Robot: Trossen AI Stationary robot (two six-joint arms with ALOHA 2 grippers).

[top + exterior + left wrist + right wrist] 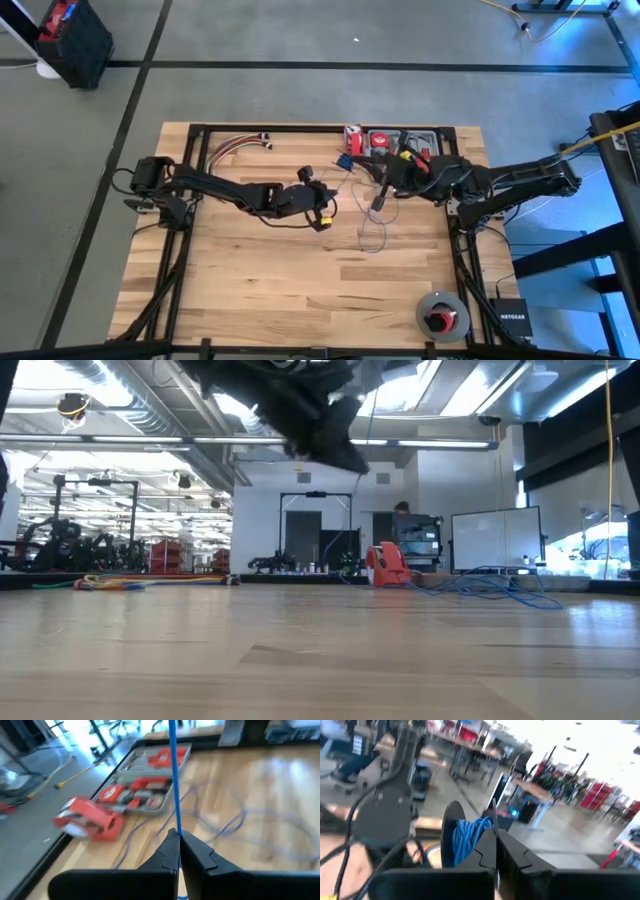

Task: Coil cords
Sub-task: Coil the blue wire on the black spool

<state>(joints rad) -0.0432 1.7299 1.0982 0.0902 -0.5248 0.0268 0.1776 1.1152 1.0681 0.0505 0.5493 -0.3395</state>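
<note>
The cord is a very thin blue-violet wire. Slack loops of it lie on the wooden table [300, 290] near the middle [372, 238], and they also show in the left wrist view [235, 822]. My left gripper [325, 200] is shut on the cord near the table's middle. From its tips [178, 834] a straight stretch of cord [173, 775] runs up and away. My right gripper [380, 198] is raised above the table, points level toward the left arm and is shut [496, 831]. The thin rim of the cord's spool rises from its tips. My left gripper pinches a single strand of the cord [176, 827] between its two fingertips, which slant downward. The strand leaves the tips in a straight, taut line, clear of the table. My right gripper is shut with a thin dark rim at its fingertips. It is the rim of the cord's spool, but the pinch itself is too small to see.
An open tool case [402, 142] and a red tape measure [92, 817] sit at the far edge. A bundle of coloured wires [238, 146] lies far left. A black spool with a blue coil [466, 840] shows at the right fingers. A grey reel [442, 316] stands near right.
</note>
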